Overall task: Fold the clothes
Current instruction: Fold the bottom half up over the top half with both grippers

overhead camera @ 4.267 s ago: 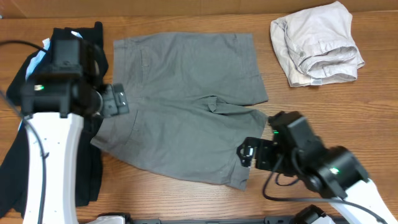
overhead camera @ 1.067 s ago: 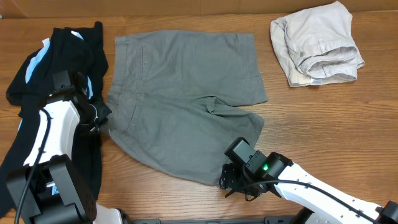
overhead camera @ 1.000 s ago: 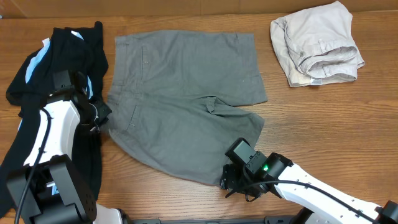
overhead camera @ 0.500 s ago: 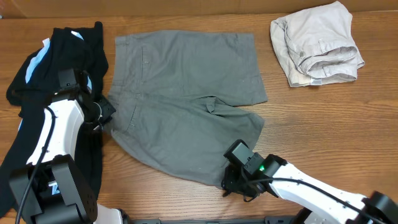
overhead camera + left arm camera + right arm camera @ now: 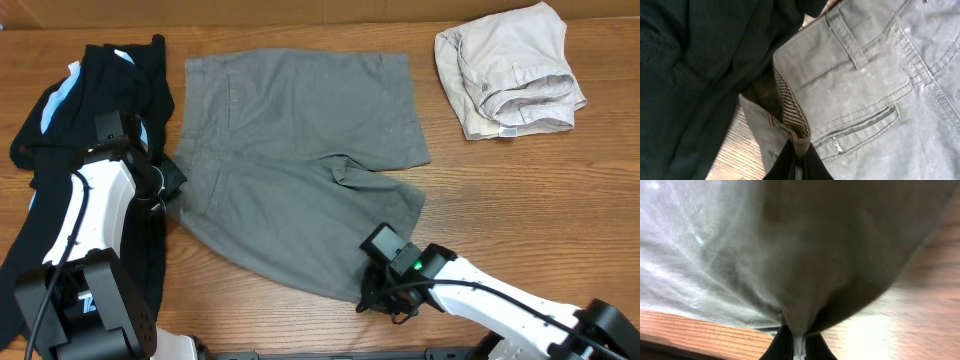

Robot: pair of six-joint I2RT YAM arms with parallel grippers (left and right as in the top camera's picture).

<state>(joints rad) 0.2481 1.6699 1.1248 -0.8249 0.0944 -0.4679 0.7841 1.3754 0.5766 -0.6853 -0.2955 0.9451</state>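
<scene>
you're at the grasp step: left gripper [image 5: 796, 160] pinches the grey shorts [image 5: 300, 150] at 9 o'clock, right gripper [image 5: 794, 342] clamps them at 5. next, lift both edges together toward 12.

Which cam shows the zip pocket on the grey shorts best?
Left wrist: the zip pocket is close and sharp, pull and stitching visible. Overhead shows the whole shorts, pocket too small to make out. Right wrist shows only blurred grey fabric, no pocket.
</scene>
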